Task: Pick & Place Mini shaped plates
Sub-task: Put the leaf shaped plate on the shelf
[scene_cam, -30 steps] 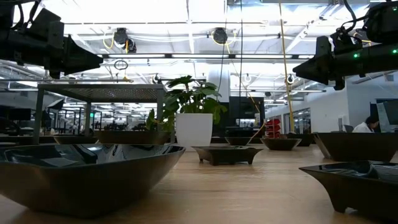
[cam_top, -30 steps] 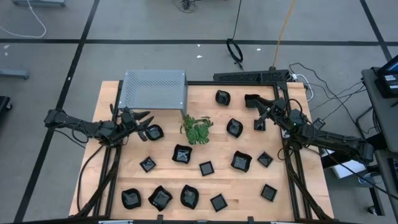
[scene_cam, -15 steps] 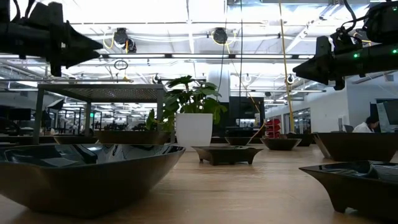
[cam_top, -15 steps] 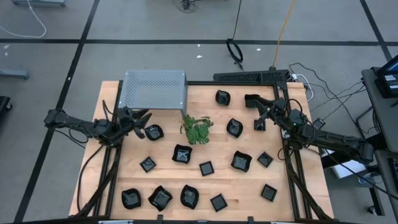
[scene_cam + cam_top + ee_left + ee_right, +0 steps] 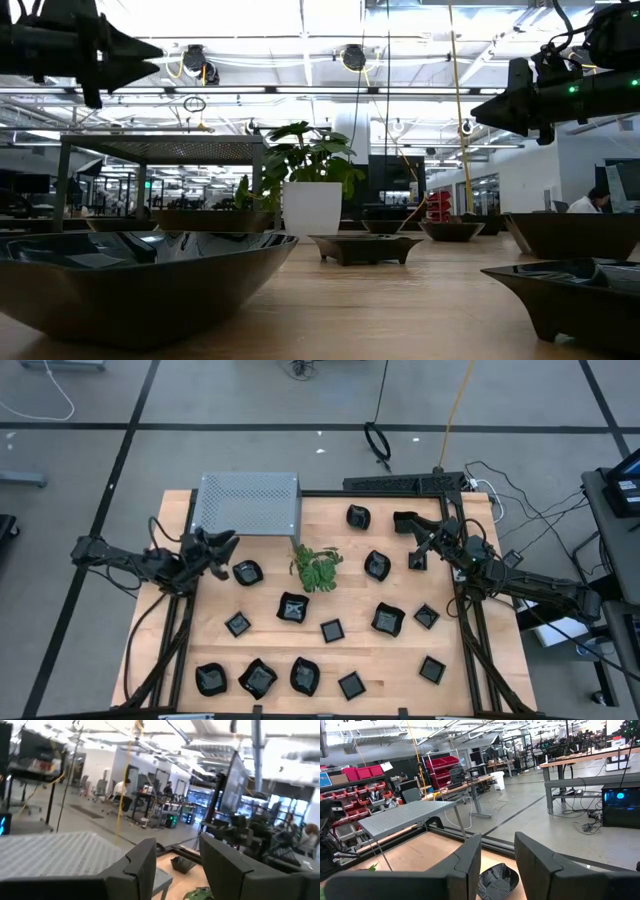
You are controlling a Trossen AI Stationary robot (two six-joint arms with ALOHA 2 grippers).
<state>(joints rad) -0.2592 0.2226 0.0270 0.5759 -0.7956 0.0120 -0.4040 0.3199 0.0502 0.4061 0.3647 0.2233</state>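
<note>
Two arms raised over a wooden counter point(image 5: 270, 650) strewn with small black plates.

A workshop hall with grey floor, benches and ceiling lights lies beyond. A grey perforated box point(image 5: 246, 503) stands at the far left corner, a green sprig point(image 5: 316, 568) beside it. Plates point(image 5: 292, 608) lie scattered across the counter, thickest along the near edge. Left claw point(image 5: 226, 546) hangs by the box, right claw point(image 5: 420, 544) near the far right corner; both parted, empty.

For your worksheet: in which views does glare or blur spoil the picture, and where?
Low view: ceiling lights wash out the top, and the nearest plate looms large. Left wrist view: blurred throughout, bright overhead. High view: evenly lit, plates glint on the table.
</note>
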